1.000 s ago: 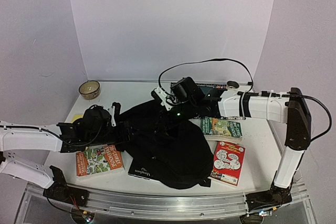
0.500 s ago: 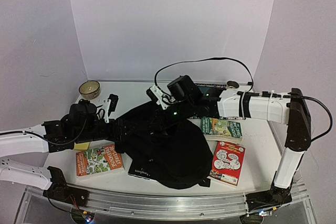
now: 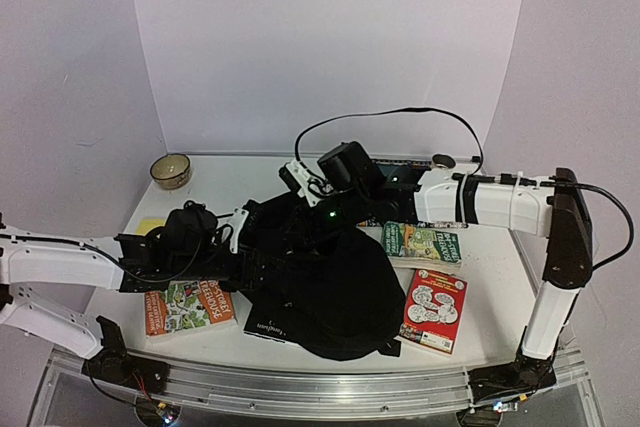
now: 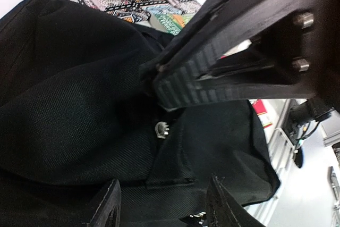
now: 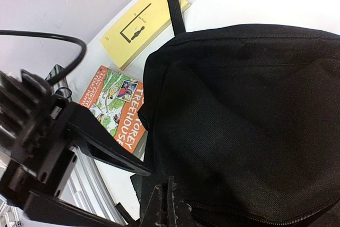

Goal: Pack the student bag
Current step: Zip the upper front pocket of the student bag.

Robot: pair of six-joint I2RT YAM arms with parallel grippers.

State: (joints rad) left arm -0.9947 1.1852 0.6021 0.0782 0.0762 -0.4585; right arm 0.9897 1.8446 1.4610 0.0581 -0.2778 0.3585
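Two grippers bore on the student bag [image 3: 335, 282] from opposite sides, and the coming move turned on that. The bag lay slumped in the middle of the table [image 3: 500, 292], its long axis running roughly from far left to near right in the overhead view. Books lay around it: an orange book [image 3: 190, 305] just beside its left flank, a green book [image 3: 422, 243] and a red book [image 3: 436, 309] off its right side, and a yellow book [image 5: 143, 22] by its far left corner. The right gripper [image 5: 167, 204] reached across from the right and met the bag at its far, upper edge. Its fingers were pressed together, seemingly on a pinch of fabric just above a zipper line, and the cloth rose toward it in a peak. The left gripper [image 3: 252, 247] came in low from the left, so the bag lay directly ahead of it. Its jaws stood apart with black fabric between them, and a small metal zipper pull [image 4: 161, 129] sat beyond them, just under the right gripper's fingers. Whether either pad pressed on the cloth could not be told. The right arm was nearer that pull but seemed to have hold of the cloth, so I judged that opening the zipper fell to the left one, drawing along the zipper's line rather than across it, while the right gripper held the fabric taut.
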